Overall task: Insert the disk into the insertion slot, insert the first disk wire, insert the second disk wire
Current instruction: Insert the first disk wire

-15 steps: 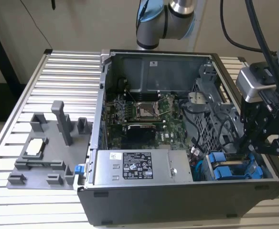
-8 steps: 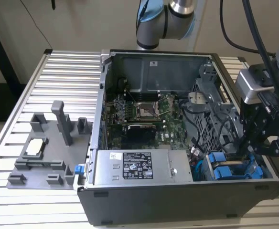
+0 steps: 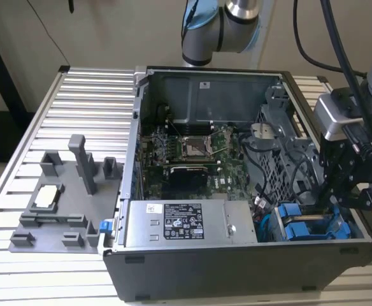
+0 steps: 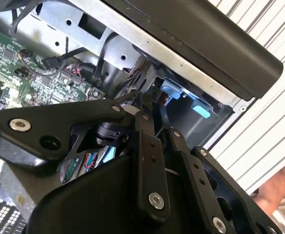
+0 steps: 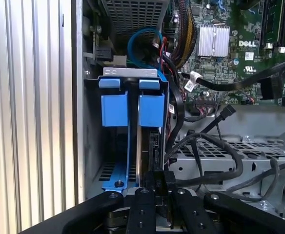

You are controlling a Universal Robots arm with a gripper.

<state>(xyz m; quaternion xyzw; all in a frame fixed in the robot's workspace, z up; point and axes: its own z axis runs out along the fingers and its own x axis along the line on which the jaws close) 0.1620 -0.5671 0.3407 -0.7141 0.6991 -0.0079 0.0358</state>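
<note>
Between the fingertips of the gripper [image 5: 158,196], which are pressed close together, sits the small black plug [image 5: 158,179] of a disk wire, pinched by its flat sides. By its look it is light, hard plastic on a stiff, springy lead that may tug it sideways. The hold therefore belongs on the plug body, never on the cable, and any push should be square, since the contacts probably bend easily. Just ahead of the plug, touching or nearly so, the disk [image 5: 150,146] stands edge-on in its blue frame, already seated in the insertion slot [image 5: 90,146]. Beside it sits the other blue carrier [image 5: 114,109], and farther ahead lies the motherboard [image 5: 215,44].
</note>
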